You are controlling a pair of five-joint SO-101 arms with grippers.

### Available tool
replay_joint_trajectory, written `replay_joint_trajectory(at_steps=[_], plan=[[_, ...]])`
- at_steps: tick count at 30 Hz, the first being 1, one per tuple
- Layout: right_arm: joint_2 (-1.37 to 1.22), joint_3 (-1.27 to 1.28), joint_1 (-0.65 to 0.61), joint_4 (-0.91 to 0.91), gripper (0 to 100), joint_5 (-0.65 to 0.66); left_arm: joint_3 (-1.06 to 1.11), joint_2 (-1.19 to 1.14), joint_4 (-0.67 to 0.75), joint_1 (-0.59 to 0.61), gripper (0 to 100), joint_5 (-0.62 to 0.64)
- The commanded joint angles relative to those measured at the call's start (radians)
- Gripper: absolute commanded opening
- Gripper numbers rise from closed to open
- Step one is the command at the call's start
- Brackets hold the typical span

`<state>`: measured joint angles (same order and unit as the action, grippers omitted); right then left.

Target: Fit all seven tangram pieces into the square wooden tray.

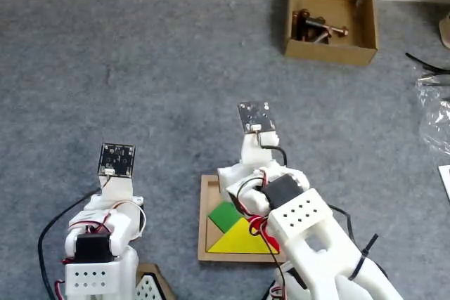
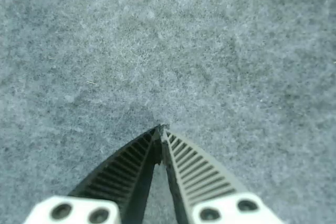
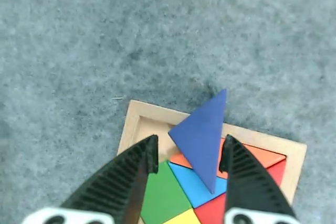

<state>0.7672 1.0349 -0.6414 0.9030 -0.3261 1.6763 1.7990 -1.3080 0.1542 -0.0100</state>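
The square wooden tray [image 3: 132, 121] lies on the grey carpet under my right arm. In it sit a green piece [image 3: 163, 195], a light blue piece [image 3: 195, 188], an orange piece [image 3: 258, 154], a red piece [image 3: 274, 174] and a yellow piece [image 3: 176, 219]. A dark blue triangle [image 3: 202, 129] rests tilted on top of them, its tip past the tray's far rim. My right gripper [image 3: 189, 153] is open around it; one finger is at its edge, the other stands apart. My left gripper [image 2: 160, 129] is shut over bare carpet. From above, the tray [image 1: 204, 198] shows green [image 1: 225, 214] and yellow [image 1: 242, 240].
A cardboard box [image 1: 330, 19] holding metal parts stands at the far right of the carpet. A clear plastic bag [image 1: 436, 114] and cables lie at the right edge. My left arm [image 1: 112, 201] stands to the left of the tray.
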Motion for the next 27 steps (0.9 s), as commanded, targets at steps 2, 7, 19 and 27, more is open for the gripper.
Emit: replay_joint_trajectory(at_steps=[2, 7, 19, 27], plan=[[0.025, 0.013, -0.004, -0.030, 18.3, -0.012, 0.021, -0.002, -0.005, 0.010, 1, 0.005], [0.031, 0.065, 0.019, -0.035, 18.3, -0.006, 0.021, -0.002, -0.005, 0.010, 1, 0.005], [0.030, 0.070, 0.312, -0.038, 18.3, 0.428, 0.021, -0.002, -0.005, 0.010, 1, 0.005], [0.022, 0.074, 0.306, -0.079, 11.2, 0.503, 0.021, -0.002, -0.005, 0.010, 1, 0.005]])
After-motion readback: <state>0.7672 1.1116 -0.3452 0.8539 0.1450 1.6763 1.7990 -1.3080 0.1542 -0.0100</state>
